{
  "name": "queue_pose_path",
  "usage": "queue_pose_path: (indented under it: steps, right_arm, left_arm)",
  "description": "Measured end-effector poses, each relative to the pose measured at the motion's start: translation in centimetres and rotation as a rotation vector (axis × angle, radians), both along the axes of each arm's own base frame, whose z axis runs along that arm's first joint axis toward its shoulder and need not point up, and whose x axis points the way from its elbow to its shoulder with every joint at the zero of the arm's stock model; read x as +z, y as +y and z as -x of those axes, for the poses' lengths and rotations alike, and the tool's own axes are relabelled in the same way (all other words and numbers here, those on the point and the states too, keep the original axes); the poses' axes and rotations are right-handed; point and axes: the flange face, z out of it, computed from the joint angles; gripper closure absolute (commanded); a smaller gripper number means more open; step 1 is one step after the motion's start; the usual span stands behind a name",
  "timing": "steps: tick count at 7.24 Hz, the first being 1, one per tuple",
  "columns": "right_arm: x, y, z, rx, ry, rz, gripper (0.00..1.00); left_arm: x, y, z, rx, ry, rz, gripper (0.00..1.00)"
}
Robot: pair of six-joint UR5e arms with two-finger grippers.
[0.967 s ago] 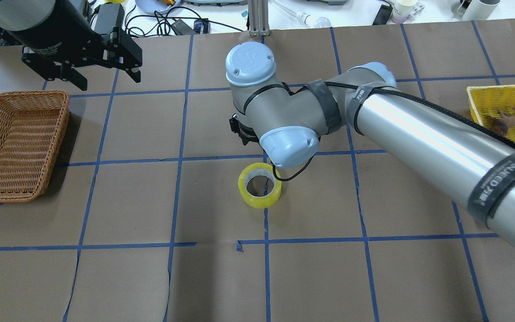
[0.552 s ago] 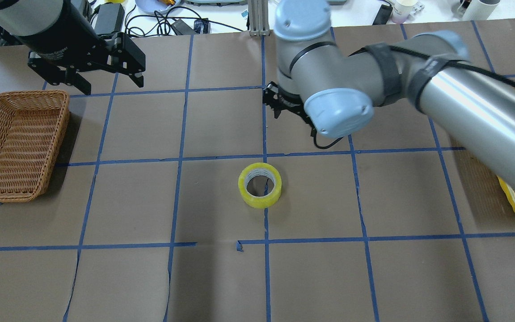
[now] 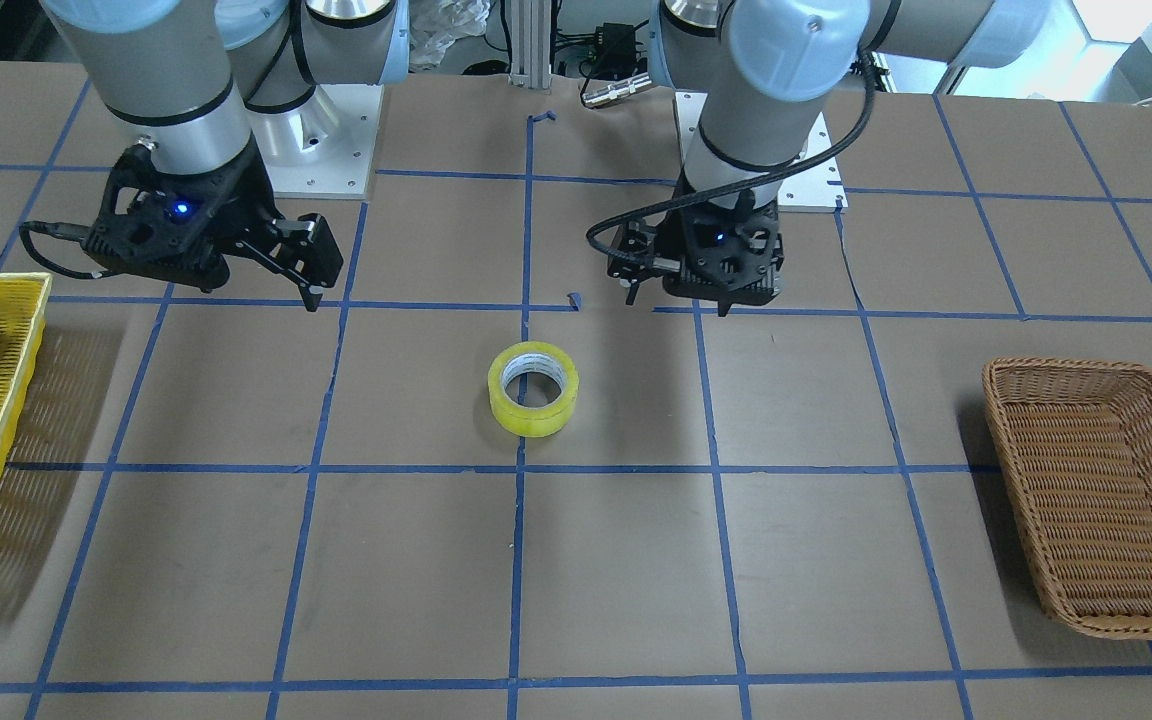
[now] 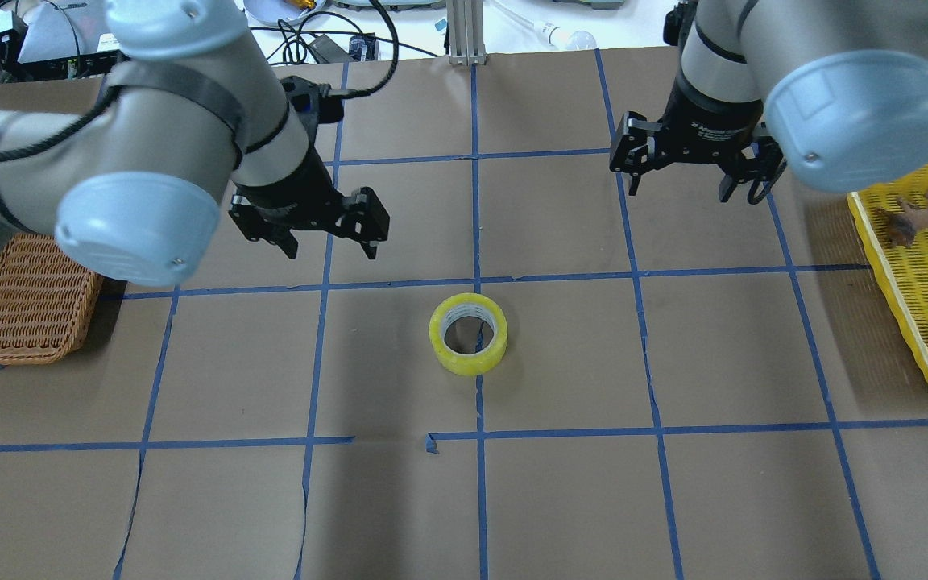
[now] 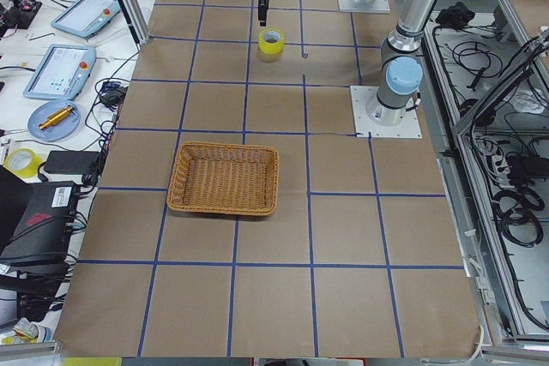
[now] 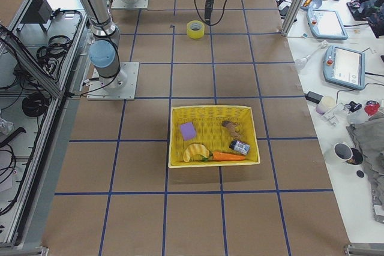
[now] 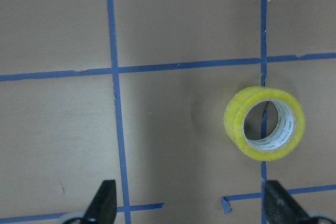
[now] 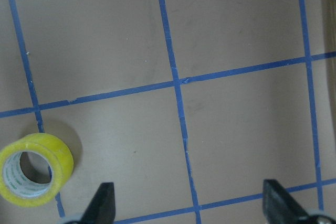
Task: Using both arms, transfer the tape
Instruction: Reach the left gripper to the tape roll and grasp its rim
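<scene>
Yellow tape [image 4: 468,334] lies flat at table [image 4: 593,499] centre, on blue grid line [image 4: 479,403]. Left gripper [image 4: 331,250] hovers near, jaws spread, empty. Right gripper [image 4: 680,192] well apart, jaws spread, empty. Step, as judged: left-arm approach. Next: centre over roll, descend, close on wall.

Brown paper covers the table [image 4: 561,499], ruled into squares by blue tape lines [image 4: 480,515]. A white bench [image 5: 107,49] with control tablets [image 5: 58,70] runs down the exterior left view's left edge; an aluminium post [image 4: 464,32] stands top centre overhead.
</scene>
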Motion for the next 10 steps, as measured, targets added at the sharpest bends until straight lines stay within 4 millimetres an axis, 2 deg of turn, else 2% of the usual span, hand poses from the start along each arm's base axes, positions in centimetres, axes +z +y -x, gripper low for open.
queue_pose_path:
  steps: [1,3,4,6,8,10]
  right_arm:
    - [0.2,0.4,0.9,0.007,0.005,-0.015,0.00]
    - [0.6,1.2,1.4,0.013,0.002,-0.048,0.00]
    - [1.0,1.5,1.2,0.015,-0.017,-0.054,0.00]
    - [1.4,1.7,0.4,0.026,-0.096,-0.049,0.00]
    - [1.6,2.0,0.2,0.069,-0.108,-0.046,0.00]
    - [1.6,2.1,0.3,0.092,-0.104,-0.045,0.00]
  left_arm:
    - [-2.6,0.3,1.2,-0.010,0.000,-0.004,0.00]
    - [-5.8,-0.1,2.6,0.003,-0.001,-0.010,0.00]
    - [-7.3,-0.7,3.2,0.002,-0.001,-0.009,0.00]
    - [-11.5,-1.7,4.7,-0.021,-0.010,-0.032,0.00]
    - [-15.1,-1.9,6.9,-0.029,-0.019,-0.043,0.00]
    - [-17.6,-1.5,8.3,-0.010,-0.032,-0.069,0.10]
